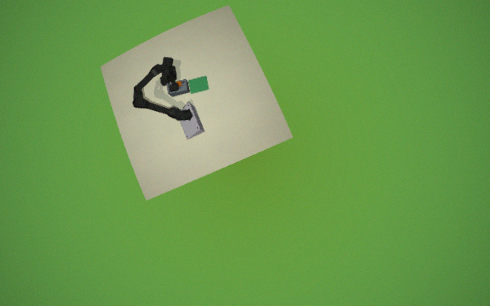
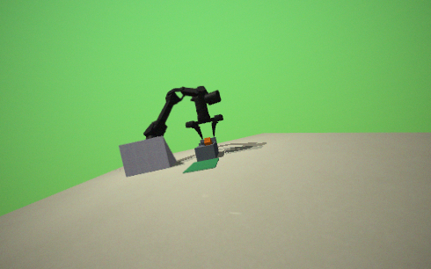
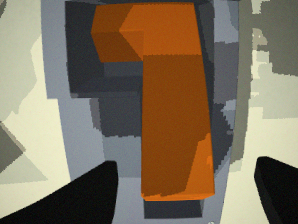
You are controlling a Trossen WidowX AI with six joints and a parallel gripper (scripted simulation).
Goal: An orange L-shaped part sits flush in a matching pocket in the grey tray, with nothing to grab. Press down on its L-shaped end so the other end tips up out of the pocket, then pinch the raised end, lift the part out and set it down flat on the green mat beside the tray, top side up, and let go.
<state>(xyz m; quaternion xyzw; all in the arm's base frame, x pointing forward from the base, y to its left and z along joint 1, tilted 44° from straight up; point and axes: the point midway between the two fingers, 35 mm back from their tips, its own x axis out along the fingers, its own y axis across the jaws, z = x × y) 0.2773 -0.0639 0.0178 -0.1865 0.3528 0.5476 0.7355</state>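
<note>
Pale tabletop (image 1: 213, 55) (image 2: 258, 193); arm (image 1: 148, 75) (image 2: 166, 110) bent over tray (image 1: 178, 92) (image 2: 207, 153) (image 3: 52, 50), fingers (image 2: 214, 130) apart, pointing down.

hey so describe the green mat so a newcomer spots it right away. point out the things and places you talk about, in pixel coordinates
Find the pale table (image 1: 213, 120) (image 2: 240, 211), then the arm's end effector (image 2: 208, 137) above a grey tray (image 2: 206, 153). The mat (image 1: 198, 84) (image 2: 201, 165) lies beside that tray: a thin, flat, darker green rectangle, unlike the thick, pocketed tray holding orange.

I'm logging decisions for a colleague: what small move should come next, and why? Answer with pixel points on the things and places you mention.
Probably ease the open black gripper (image 1: 174, 86) (image 2: 208, 137) (image 3: 188, 171) slightly lower, ready to pinch: its fingers flank the straight end of the orange L-shaped part (image 1: 179, 83) (image 2: 208, 141) (image 3: 172, 115), which appears raised above the grey tray (image 1: 185, 91) (image 2: 207, 153) (image 3: 54, 60), and gaps remain on both sides.
</note>
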